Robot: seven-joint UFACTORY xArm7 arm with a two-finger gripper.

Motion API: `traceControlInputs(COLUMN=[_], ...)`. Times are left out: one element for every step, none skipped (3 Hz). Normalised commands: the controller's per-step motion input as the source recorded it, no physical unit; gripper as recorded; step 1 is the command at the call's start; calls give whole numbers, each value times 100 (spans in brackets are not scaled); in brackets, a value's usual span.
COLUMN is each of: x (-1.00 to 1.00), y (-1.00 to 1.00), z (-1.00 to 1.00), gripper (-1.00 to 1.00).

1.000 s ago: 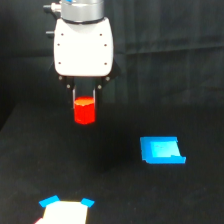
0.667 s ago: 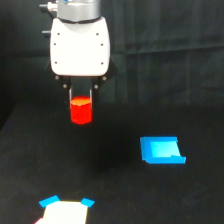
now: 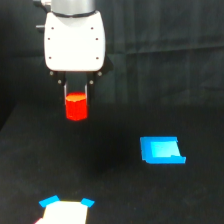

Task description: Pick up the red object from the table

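Here, the pincer (image 3: 76, 97) hangs below a white robot wrist housing (image 3: 75, 40) in the upper part of the exterior view's left half. Its 2 dark fingers (image 3: 65, 93) are clenched on the top of the red object (image 3: 76, 106), a stubby red-orange block whose lower body sticks out beneath them. The block appears lifted clear of the black worktop (image 3: 115, 200), though the dark surface makes the gap hard to judge.

On the worktop, well apart from the block, a flat blue piece (image 3: 161, 150) lies toward the exterior view's right. A white piece with blue corners (image 3: 64, 210) sits at the bottom edge, partly cut off.

The step in hand looks like the lift after the grasp. The next move likely calls for a steady upward carry with the grip kept firm, since only the block's top is pinched.
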Motion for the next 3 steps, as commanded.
traceControlInputs(x=[12, -13, 4], y=[-68, -52, 0], z=[57, 29, -30], gripper=[-100, -100, -100])
